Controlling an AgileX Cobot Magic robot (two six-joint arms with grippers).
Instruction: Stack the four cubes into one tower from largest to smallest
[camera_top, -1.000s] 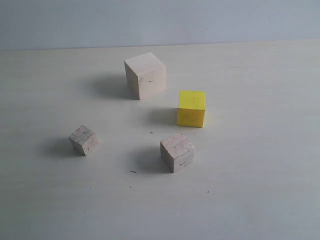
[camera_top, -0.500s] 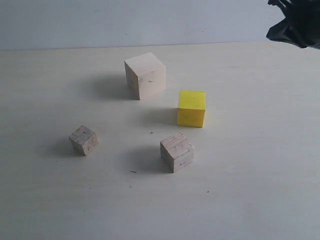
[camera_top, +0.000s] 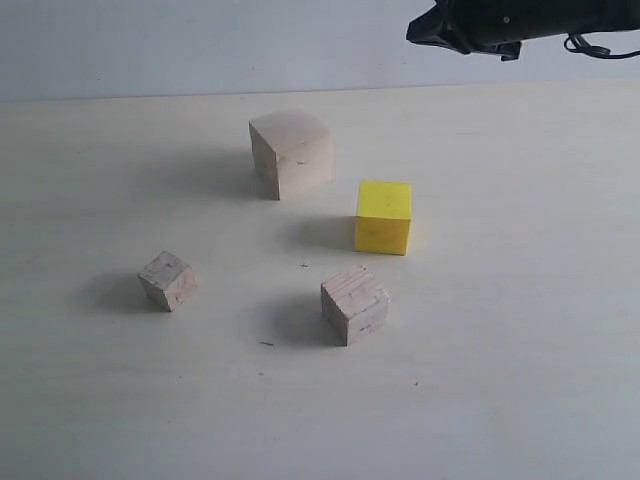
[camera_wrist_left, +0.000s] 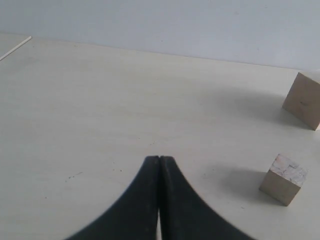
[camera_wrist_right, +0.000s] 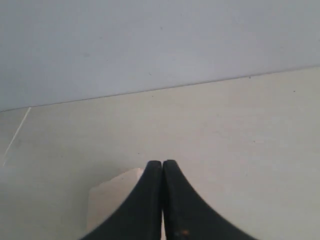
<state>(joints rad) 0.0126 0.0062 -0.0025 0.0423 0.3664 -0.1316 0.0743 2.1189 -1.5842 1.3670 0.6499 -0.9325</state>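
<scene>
Where the grainy wooden cube (camera_top: 355, 305) rests, streaks show.

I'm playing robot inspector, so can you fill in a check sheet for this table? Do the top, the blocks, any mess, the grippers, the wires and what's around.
Surface: pale table with a few tiny dark marks.
Job's things: four cubes, all apart, none stacked. The large pale cube is at the back, the yellow cube is in front of it to the right, the grainy cube is nearest, and the small cube is on the left.
Clutter: nothing seen.
Grippers: left gripper shut, empty; right gripper shut, empty.
Cables: one thin dark cable under the right arm.
Surroundings: plain pale wall.
</scene>
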